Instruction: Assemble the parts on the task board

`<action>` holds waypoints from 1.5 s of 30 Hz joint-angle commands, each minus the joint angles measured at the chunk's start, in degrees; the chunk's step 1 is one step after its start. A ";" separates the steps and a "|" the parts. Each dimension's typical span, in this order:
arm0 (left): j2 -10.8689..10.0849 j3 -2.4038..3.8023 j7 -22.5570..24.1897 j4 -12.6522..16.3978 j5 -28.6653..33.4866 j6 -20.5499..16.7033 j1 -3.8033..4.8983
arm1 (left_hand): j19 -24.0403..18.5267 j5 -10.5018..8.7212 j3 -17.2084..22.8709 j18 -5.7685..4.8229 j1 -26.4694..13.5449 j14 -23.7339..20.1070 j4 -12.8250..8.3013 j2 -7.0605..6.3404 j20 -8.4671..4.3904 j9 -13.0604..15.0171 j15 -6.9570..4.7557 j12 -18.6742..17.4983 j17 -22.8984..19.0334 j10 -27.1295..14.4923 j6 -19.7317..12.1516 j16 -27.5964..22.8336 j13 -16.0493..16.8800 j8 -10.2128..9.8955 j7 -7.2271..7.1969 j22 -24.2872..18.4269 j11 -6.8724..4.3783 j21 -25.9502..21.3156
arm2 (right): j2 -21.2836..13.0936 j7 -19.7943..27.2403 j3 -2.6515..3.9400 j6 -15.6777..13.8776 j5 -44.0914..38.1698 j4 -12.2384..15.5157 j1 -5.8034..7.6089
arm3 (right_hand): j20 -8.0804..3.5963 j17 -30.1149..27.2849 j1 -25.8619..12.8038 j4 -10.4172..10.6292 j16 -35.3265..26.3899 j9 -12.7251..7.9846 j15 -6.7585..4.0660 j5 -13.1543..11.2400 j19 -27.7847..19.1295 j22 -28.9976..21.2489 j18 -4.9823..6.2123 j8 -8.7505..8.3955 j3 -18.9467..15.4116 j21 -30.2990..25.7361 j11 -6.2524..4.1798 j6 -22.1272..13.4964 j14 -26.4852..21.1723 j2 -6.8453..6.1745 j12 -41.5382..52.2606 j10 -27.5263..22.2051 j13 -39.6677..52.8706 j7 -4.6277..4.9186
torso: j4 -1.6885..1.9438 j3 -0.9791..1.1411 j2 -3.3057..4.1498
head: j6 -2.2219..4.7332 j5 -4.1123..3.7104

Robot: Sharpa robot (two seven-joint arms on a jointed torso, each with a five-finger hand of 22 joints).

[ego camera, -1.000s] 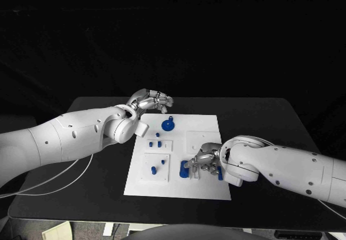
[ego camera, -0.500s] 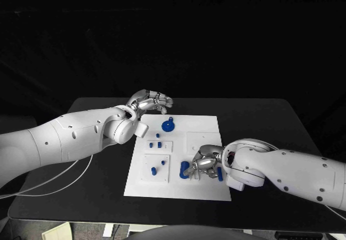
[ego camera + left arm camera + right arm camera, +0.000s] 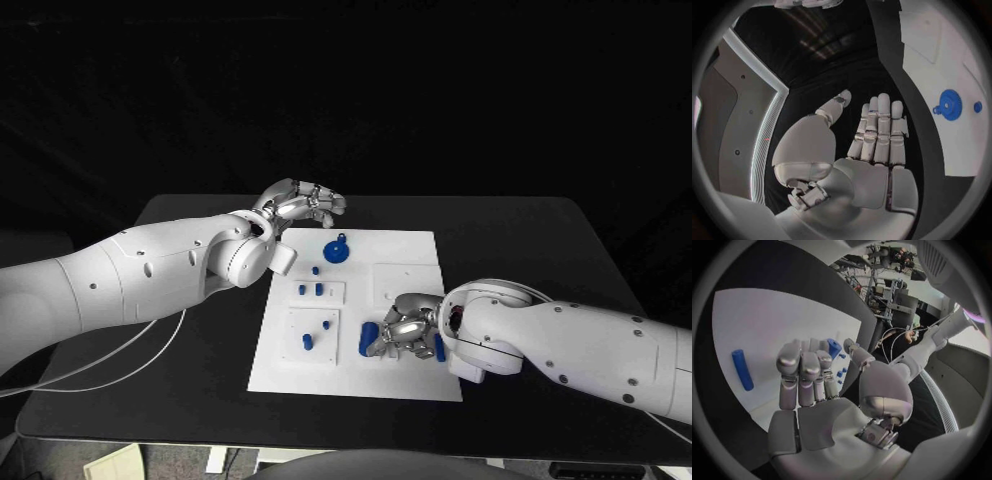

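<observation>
Your right hand [image 3: 408,329] hovers well above the task board [image 3: 411,246], fingers curled together, holding nothing visible. Your left hand [image 3: 300,203] hovers beyond the board's far corner, fingers straight.

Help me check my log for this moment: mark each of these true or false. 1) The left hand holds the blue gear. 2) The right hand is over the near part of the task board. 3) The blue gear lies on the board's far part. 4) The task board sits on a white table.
1) False. The left hand is beside the task board's far corner with fingers extended, holding nothing; the blue gear lies apart from it.
2) True. The right hand is over the near part, above the blue pieces.
3) True. The left wrist view also shows it lying on the board.
4) False. The table is black.
</observation>
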 commanded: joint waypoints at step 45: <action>-0.06 0.05 0.02 0.05 -0.10 0.93 0.02 | -0.02 -0.04 -0.02 0.76 -0.48 0.38 0.31 0.12 0.04 -0.07 0.20 0.09 0.19 -0.32 -0.22 -0.47 -0.12 0.24 0.08 0.21 0.02 -0.30 | 1.05 -3.60 -0.02 1.50 -1.44 -2.51 -0.55 | 1.29 0.93 -3.33 -0.34 -0.54 -0.57 -0.34 4.85 0.05 0.82 6.67 -1.19 5.24 0.67 -0.19 2.03 0.40 5.03 -1.14 1.21 0.52 -0.01 | -0.01 0.00 0.00 | -0.44 -0.04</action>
